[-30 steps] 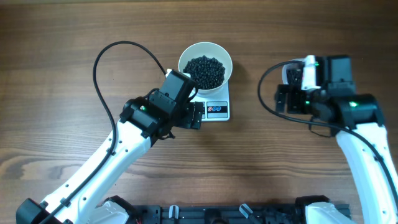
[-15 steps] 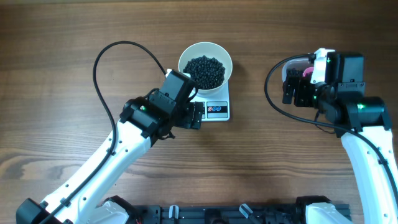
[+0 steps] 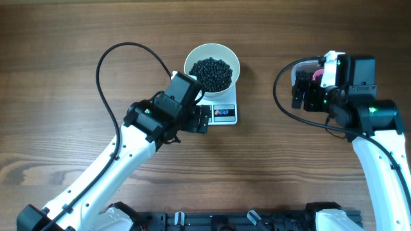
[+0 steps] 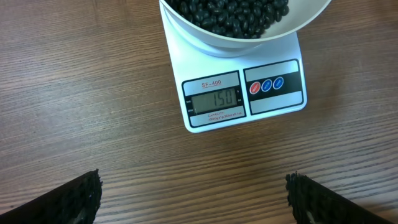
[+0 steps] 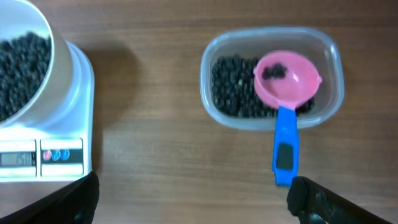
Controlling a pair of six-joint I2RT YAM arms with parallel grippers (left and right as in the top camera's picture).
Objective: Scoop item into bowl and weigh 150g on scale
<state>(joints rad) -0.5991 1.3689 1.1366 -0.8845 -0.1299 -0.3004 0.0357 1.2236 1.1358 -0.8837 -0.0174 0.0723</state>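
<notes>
Wood-grain worktop (image 3: 58, 58) across the whole overhead view

At left, white arm reaching up from the near edge, black cable looping above it. Left claw (image 4: 193, 186) spread wide and empty, dark fingertips (image 4: 78, 196) just showing in the two lower corners of the wrist view, poised over bare wood just in front of the scale

Near the centre, small white scale (image 4: 241, 93) flat on the worktop, grey display (image 4: 214, 98) reading 150, one red and two blue buttons (image 4: 266, 85) beside it on the right. Round white bowl (image 3: 212, 47) seated on the rear part of the scale, overhanging its far edge, display and buttons left uncovered. Small matte black beans (image 3: 212, 72) heaped inside the bowl, filling most of it, none seen spilled on the wood around

At right, right claw (image 5: 193, 186) likewise spread wide, pinching nothing, hanging above bare wood between the scale and the tub

Furthest right, clear rounded-rectangular tub (image 5: 267, 31), well apart from the scale, partly hidden under the right arm in the overhead view. Shallow layer of the same beans across its floor. Pink scoop (image 5: 288, 78) lying in the tub with a few beans in its cup, blue handle (image 5: 285, 146) sticking out over the near rim towards the claw, touched by neither finger
</notes>
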